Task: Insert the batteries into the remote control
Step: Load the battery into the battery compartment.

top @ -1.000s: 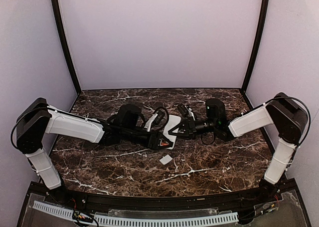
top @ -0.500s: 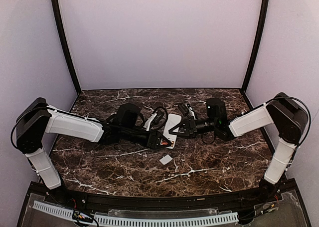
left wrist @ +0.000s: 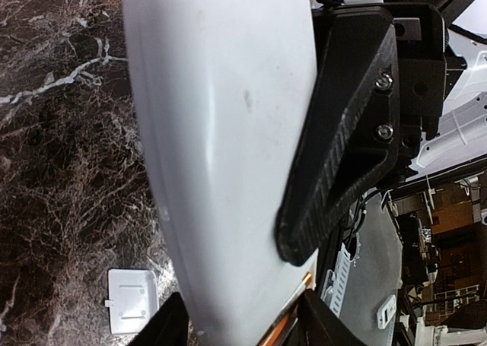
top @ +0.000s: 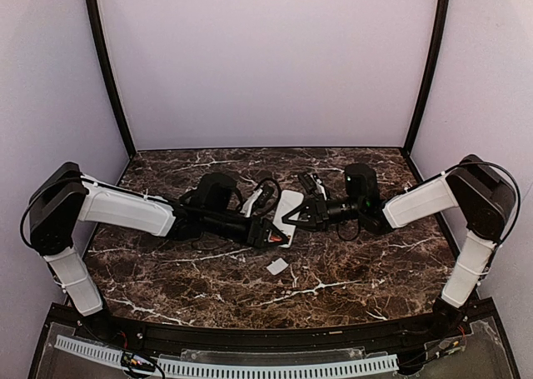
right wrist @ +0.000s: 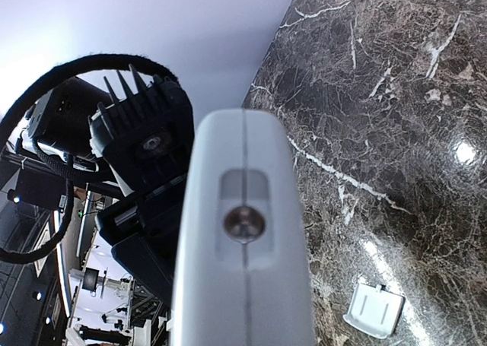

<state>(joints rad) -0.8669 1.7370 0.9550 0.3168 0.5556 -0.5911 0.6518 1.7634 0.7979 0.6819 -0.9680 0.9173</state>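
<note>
One remote control is held up off the dark marble worktop, near the middle of it, between the tips of the two arms. The right fingers are pinching it: in the left wrist view one black finger lies flat against its plain white back, and in the right wrist view its narrow end fills the middle of the picture.

The left fingers sit at the near end of the remote control, one on each side of it, with a clear gap between them. One thin orange-red battery shows in that gap, right against the edge of the remote control. From above it is a single red spot at the left arm's tip. I cannot tell whether the left fingers actually grip it, or whether a second battery is hidden there.

One small flat white square piece lies on the worktop, nearer the arm bases, apart from both arms.
</note>
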